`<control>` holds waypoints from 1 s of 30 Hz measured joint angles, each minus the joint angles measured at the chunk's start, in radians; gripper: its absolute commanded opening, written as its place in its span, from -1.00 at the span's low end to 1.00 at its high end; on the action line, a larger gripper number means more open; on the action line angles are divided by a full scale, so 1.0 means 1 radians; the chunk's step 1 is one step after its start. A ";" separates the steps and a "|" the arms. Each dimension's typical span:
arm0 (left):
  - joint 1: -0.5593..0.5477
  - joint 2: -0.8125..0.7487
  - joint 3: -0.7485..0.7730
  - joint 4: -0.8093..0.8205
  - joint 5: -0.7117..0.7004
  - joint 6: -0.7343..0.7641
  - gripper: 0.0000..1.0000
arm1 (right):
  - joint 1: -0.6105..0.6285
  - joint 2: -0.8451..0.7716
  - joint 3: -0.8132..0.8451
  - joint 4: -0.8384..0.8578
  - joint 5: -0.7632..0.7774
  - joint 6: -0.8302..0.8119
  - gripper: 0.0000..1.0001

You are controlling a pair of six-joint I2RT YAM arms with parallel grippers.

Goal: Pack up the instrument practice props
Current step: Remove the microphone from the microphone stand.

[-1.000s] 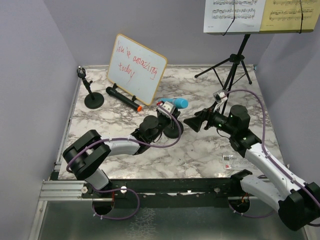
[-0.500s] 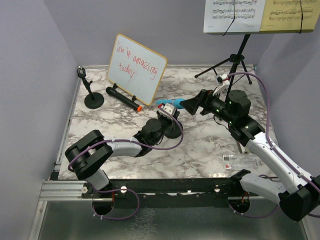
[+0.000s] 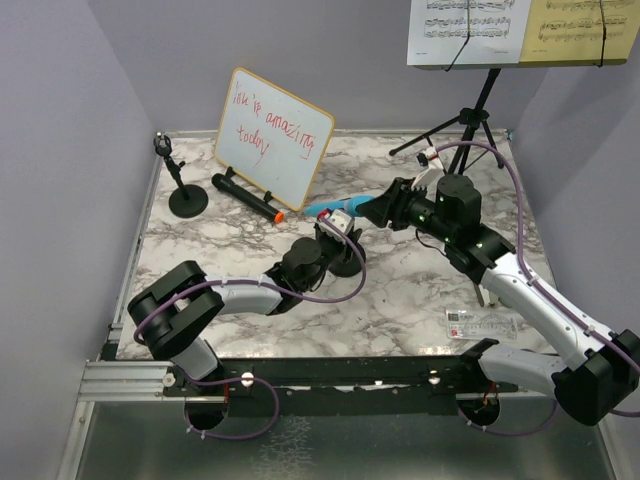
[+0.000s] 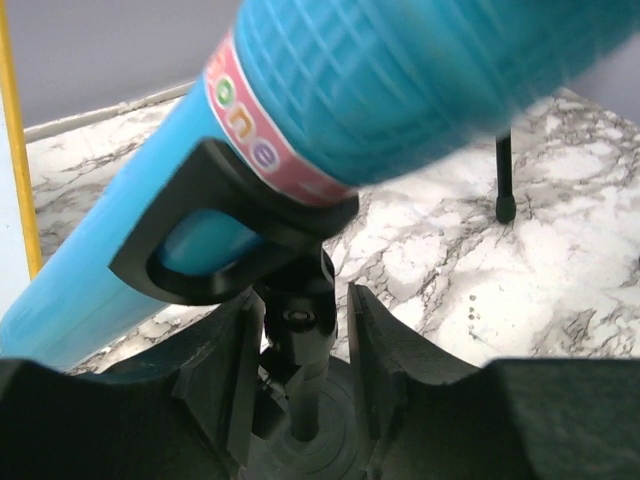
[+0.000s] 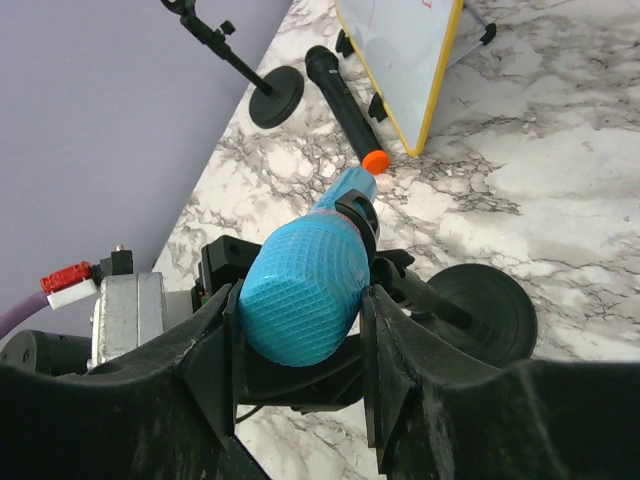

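Both arms converge; right end effector (image 3: pixel 372 208) close beside left end effector (image 3: pixel 336 248)

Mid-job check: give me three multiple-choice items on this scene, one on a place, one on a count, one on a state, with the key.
1. Where is the black mic?
A. Lying on the table in front of the whiteboard.
B. Clipped upright.
C. Up on the tripod desk.

2. How many mic holders are on the table?
A. One.
B. Two.
C. Three.

3. What state is the blue mic in?
A. Lying flat on the marble.
B. Seated in a clip.
C. Hanging from the tripod.

Key:
1 A, it lies flat at the whiteboard's foot.
2 B, an empty holder stands at far left and a loaded holder is mid-table.
3 B, the clip grips its handle and keeps it off the table.
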 measured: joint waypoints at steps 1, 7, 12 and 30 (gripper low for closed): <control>0.002 -0.006 -0.004 -0.004 0.014 0.003 0.07 | 0.000 -0.002 -0.003 0.002 0.000 0.000 -0.46; 0.035 -0.056 -0.056 0.007 0.092 -0.003 0.12 | 0.000 -0.016 -0.024 0.023 0.000 0.000 -0.60; 0.077 -0.064 -0.094 0.053 0.142 -0.026 0.10 | 0.000 -0.019 -0.039 0.048 -0.011 0.003 -0.67; 0.113 0.038 -0.111 0.299 0.261 -0.099 -0.29 | -0.004 -0.037 -0.098 0.134 -0.024 0.024 -0.90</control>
